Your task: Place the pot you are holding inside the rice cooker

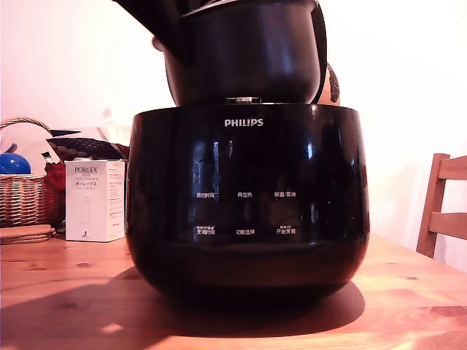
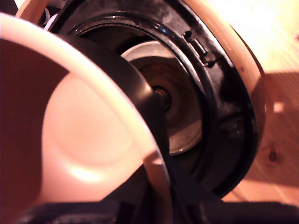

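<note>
Pot (image 1: pixel 244 62), matte black with a flared rim, hangs tilted over the open mouth of the rice cooker (image 1: pixel 244 211) in the exterior view, its rounded bottom right at the level of the cooker's top edge; whether the two touch cannot be told from here. A dark shape meets the pot's rim at the upper left of this view, but the pincer itself cannot be made out there. The cooker is a glossy black bowl marked PHILIPS, with rows of white button labels on its front, and it stands on a wooden table (image 1: pixel 66 292). At the exterior view's left, behind the cooker, stand a white PORLEX box (image 1: pixel 95 200) and a wicker basket (image 1: pixel 22 197) with a blue ball (image 1: pixel 13 163) in it; at the exterior view's right a wooden chair (image 1: pixel 445 211) stands against a pale wall. In the wrist view the pot (image 2: pixel 88 135) fills the near field, its pale inside and bright rim close to the camera, its dark outer wall (image 2: pixel 145 93) beyond. The gripper (image 2: pixel 161 186) shows only as dark parts around the rim at the picture's lower edge, so it seems to clasp the rim, though I cannot tell this for sure. Past the pot lies the cooker's black ring (image 2: pixel 219 93) with a silvery heating plate (image 2: pixel 184 98) at its bottom, and wood beside it.
</note>
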Controlling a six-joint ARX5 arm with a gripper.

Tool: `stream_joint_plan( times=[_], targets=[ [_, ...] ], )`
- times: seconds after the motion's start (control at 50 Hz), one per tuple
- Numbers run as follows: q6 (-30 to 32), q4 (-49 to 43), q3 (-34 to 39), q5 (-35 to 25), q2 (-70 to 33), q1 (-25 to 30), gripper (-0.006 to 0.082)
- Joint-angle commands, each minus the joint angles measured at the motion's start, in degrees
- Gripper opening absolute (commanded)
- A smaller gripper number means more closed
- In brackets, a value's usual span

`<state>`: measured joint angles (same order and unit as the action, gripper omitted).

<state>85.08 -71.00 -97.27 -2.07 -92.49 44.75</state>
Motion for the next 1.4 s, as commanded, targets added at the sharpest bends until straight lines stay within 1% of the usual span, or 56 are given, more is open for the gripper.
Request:
stream_joint_plan(
  times=[0.0, 0.28, 0.56, 1.38],
  targets=[
    [0.5, -0.5, -2.1, -1.0, 1.3, 0.0, -0.0022],
    [0.4, -1.6, -2.1, -3.7, 0.7, 0.1, -0.0022],
    [0.5, -1.9, -2.2, -3.7, -2.8, 0.3, -0.0022],
    [0.5, -1.6, -2.2, -3.7, -6.8, 0.2, -0.0022]
  ],
)
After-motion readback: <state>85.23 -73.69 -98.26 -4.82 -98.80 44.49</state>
